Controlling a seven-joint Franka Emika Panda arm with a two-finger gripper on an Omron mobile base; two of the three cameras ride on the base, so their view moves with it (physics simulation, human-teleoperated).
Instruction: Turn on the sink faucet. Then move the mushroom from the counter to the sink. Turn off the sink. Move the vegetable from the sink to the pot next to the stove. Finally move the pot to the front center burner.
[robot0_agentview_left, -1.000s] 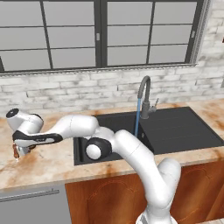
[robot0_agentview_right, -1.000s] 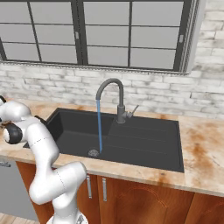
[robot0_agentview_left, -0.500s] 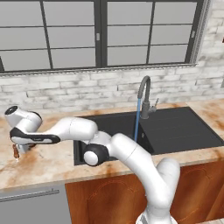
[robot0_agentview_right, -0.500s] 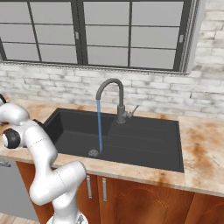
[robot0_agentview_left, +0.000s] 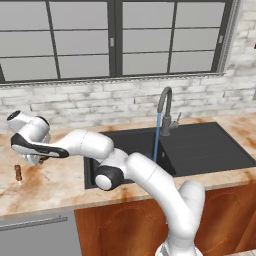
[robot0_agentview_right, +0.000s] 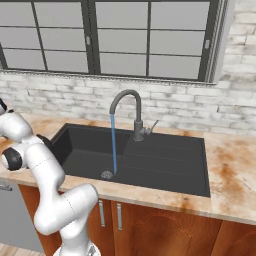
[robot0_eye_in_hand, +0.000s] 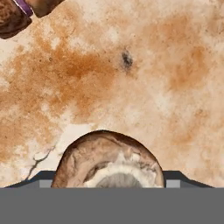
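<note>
Hand view looks straight down on the mushroom (robot0_eye_in_hand: 109, 162): a round tan-brown cap with a pale, creamy middle, held just above the rust-blotched counter (robot0_eye_in_hand: 144, 78) between the 2 finger tips (robot0_eye_in_hand: 41, 179), whose jaws sit to either side of the cap. Left base view has the gripper (robot0_agentview_left: 35, 159) low over the counter's far left, beside a dark reddish-brown stick (robot0_agentview_left: 18, 172). Rightward, the white arm reaches across the black sink (robot0_agentview_left: 200, 147), where the faucet (robot0_agentview_left: 165, 107) runs blue water.
</note>
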